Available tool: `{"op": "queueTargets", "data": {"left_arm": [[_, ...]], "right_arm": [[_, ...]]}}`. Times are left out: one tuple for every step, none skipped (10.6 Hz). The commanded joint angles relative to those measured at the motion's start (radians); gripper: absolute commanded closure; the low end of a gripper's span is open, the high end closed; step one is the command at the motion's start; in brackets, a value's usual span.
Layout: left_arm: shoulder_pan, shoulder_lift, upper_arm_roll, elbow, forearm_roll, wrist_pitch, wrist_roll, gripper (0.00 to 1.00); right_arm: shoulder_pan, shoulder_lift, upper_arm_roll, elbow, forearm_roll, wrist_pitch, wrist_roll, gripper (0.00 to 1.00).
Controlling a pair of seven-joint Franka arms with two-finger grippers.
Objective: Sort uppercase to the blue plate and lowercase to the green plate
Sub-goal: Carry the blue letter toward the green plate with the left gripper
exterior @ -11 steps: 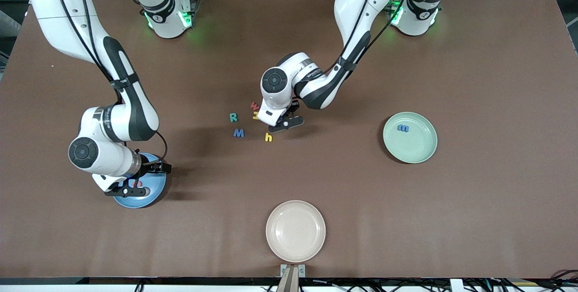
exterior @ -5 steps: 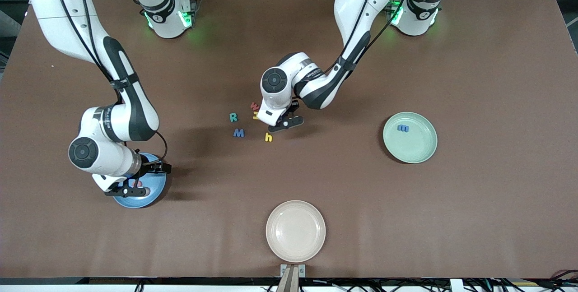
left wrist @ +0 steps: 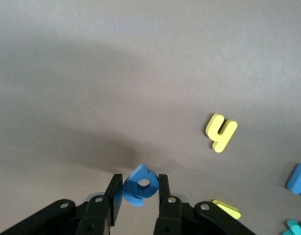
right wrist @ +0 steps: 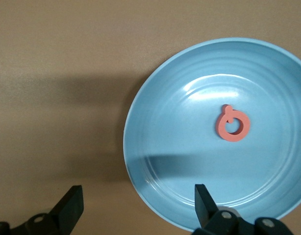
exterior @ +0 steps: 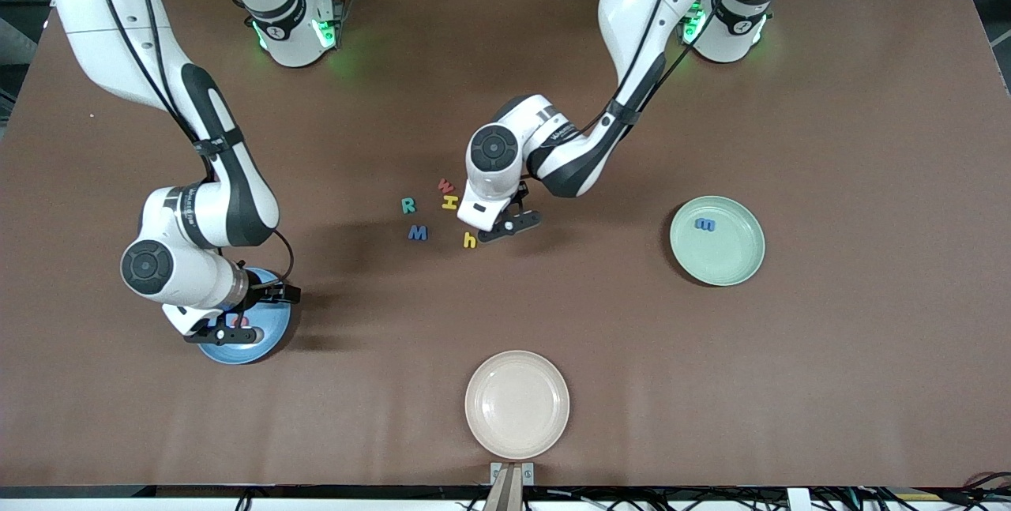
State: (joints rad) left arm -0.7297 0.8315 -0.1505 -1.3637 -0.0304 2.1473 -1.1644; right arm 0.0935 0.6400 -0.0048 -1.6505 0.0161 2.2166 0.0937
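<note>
left gripper [left wrist: 139,196] pinches blue letter [left wrist: 138,186] (right gripper [right wrist: 136,208] spread).

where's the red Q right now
The red Q lies flat in the blue plate at the right arm's end of the table, directly under the open right gripper, which hovers above it.

The left gripper [exterior: 505,225] has been raised off the table and shifted slightly toward the left arm's end, with a small blue letter [left wrist: 139,185] pinched between its fingers [left wrist: 115,195]. The yellow H [exterior: 449,202], half covered by the wrist before, is now uncovered beside the red w [exterior: 446,185].
</note>
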Motion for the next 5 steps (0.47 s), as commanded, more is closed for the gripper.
{"op": "queueTargets", "data": {"left_arm": [[0.071, -0.072, -0.047, -0.017, -0.032, -0.072, 0.034, 0.88], [0.128, -0.098, -0.084, -0.017, -0.036, -0.099, 0.058, 0.89], [0.181, -0.126, -0.122, -0.018, -0.036, -0.128, 0.081, 0.89], [0.234, -0.149, -0.148, -0.018, -0.036, -0.153, 0.103, 0.89], [0.283, -0.173, -0.170, -0.018, -0.036, -0.176, 0.121, 0.89]], "right_arm": [[0.021, 0.000, 0.008, -0.002, -0.007, -0.014, 0.047, 0.00], [0.034, -0.005, 0.009, -0.008, -0.004, -0.014, 0.061, 0.00], [0.049, -0.013, 0.011, -0.011, 0.004, -0.015, 0.089, 0.00], [0.073, -0.020, 0.012, -0.031, 0.018, -0.015, 0.125, 0.00], [0.098, -0.026, 0.012, -0.041, 0.039, -0.014, 0.158, 0.00]]}}
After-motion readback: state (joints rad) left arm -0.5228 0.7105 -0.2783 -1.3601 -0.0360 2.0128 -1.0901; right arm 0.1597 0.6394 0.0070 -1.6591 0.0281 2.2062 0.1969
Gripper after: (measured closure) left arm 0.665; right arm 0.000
